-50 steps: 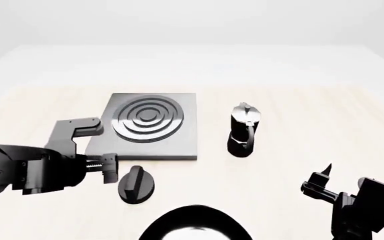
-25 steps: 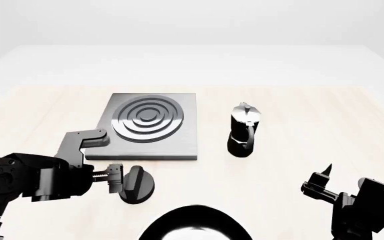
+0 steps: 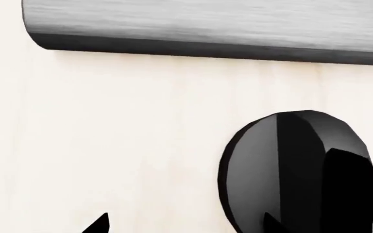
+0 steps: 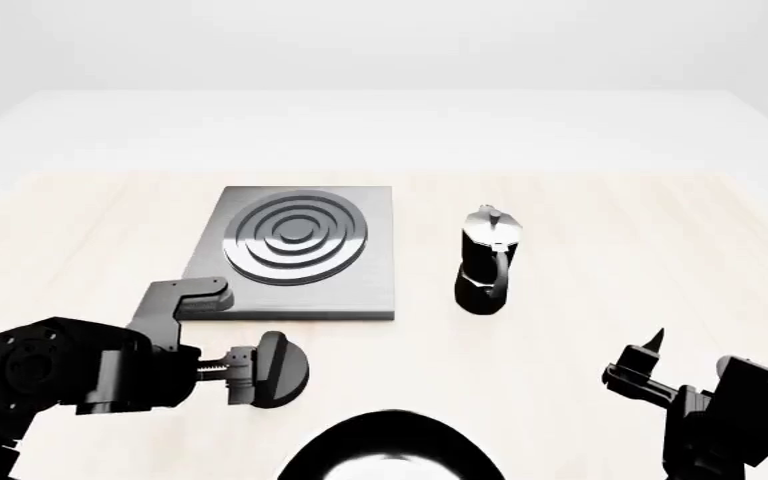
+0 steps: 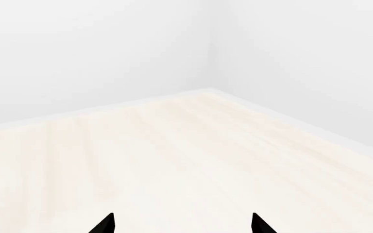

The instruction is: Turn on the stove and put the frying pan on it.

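My left gripper sits low over the counter, its jaws spread wide, with one finger right at the round black knob; I cannot tell whether it touches. In the left wrist view the knob sits at the lower right of the frame beside one fingertip, and the stove's grey front edge runs beyond it across pale wood. The stove, a flat grey slab with raised concentric rings, lies just past the knob, apart from it. A black-and-silver moka pot stands upright to the stove's right, near but not touching. The frying pan shows only as a dark curved rim at the counter's near edge, in front of the knob. My right gripper hovers at the near right, well apart from everything, jaws parted; its wrist view shows its two fingertips over bare counter and white walls.
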`<state>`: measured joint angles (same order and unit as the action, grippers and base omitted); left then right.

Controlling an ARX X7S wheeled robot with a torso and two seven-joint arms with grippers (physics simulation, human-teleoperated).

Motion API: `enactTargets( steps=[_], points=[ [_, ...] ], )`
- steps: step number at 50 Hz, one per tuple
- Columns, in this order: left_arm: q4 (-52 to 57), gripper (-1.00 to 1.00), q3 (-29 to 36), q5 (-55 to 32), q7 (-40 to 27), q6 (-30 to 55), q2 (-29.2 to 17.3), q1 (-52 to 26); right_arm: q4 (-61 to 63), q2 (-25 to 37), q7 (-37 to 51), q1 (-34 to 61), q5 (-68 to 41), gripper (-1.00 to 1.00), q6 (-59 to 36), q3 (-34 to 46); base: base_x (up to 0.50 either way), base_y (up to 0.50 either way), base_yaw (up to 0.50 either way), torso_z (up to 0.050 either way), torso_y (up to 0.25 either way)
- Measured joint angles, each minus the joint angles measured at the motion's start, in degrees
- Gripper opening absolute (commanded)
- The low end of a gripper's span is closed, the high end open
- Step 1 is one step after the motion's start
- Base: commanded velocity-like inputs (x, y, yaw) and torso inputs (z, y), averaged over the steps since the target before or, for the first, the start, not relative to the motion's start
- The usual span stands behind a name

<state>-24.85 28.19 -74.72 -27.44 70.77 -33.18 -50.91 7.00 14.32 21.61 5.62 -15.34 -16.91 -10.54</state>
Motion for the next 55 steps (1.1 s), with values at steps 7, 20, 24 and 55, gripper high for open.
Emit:
enactTargets(
  steps=[7, 20, 24, 55],
  points=[
    [-0.8, 1.00, 0.8, 0.1, 1.0, -0.5, 0.0, -0.4, -0.1, 0.1, 0.1, 0.0, -0.2, 1.00, 0.1, 0.1, 0.00, 0.00, 0.00, 0.000, 0.000],
    [-0.9, 1.00, 1.5, 0.4, 1.9, -0.9, -0.1, -0.5, -0.2, 0.3, 0.2, 0.0, -0.4, 1.00, 0.2, 0.2, 0.00, 0.00, 0.00, 0.000, 0.000],
    [-0.7, 1.00, 1.9, 0.8, 2.4, -1.0, -0.1, -0.6, -0.3, 0.4, 0.3, 0.0, -0.5, 1.00, 0.2, 0.3, 0.00, 0.00, 0.00, 0.000, 0.000],
    [2.6, 1.00, 4.6, 1.1, 7.2, 0.1, 0.5, -0.3, -0.5, 0.8, 0.6, 0.0, -1.1, 1.00, 0.5, 0.6, 0.00, 0.00, 0.00, 0.000, 0.000]
  ],
)
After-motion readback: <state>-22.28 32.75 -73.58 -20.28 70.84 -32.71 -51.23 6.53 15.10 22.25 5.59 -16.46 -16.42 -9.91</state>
